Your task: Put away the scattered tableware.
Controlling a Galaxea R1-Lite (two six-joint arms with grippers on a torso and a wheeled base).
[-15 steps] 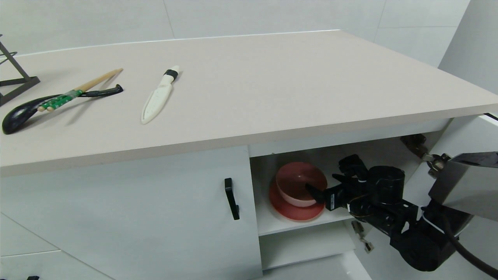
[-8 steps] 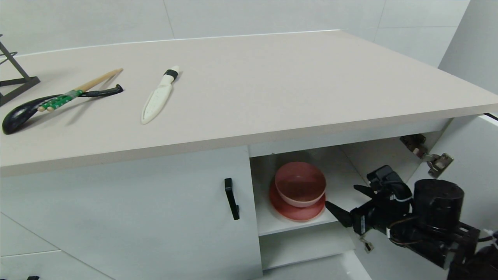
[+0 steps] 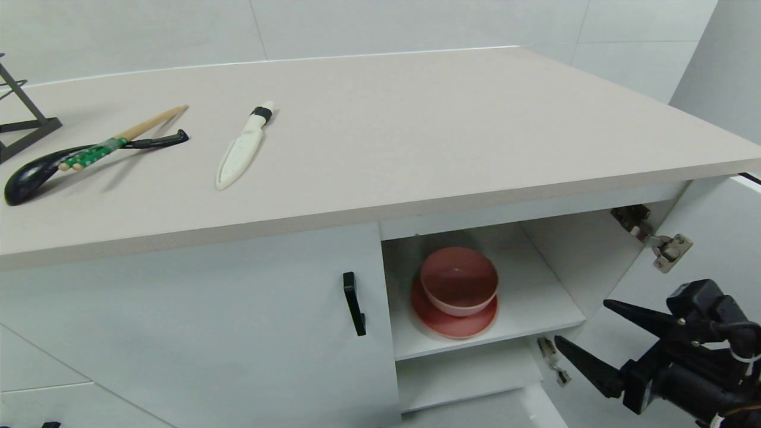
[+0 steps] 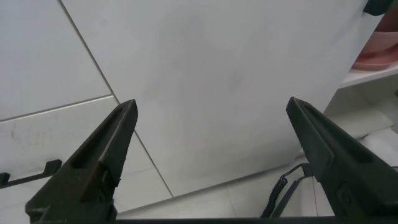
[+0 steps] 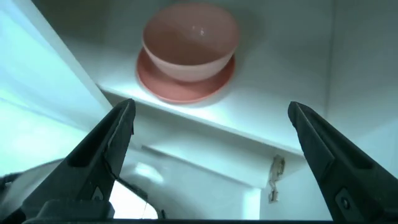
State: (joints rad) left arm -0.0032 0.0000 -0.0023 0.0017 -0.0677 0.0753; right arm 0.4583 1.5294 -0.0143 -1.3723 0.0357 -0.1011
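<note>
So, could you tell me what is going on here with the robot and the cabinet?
A pink bowl sits on a red round plate on the open white cabinet's shelf. The right pincer hangs open and empty just outside it. The left pincer is open, facing the closed door. A black ladle, wooden chopsticks and a cream sheathed knife lie on the beige countertop, not yet put away.

The bowl [image 3: 458, 279] hides most of the plate [image 3: 455, 327] (only its rim shows); the black rack [image 3: 41, 122], and the arm [image 3: 695, 380] behind my right end effector [image 3: 581, 321], run off the edges.
</note>
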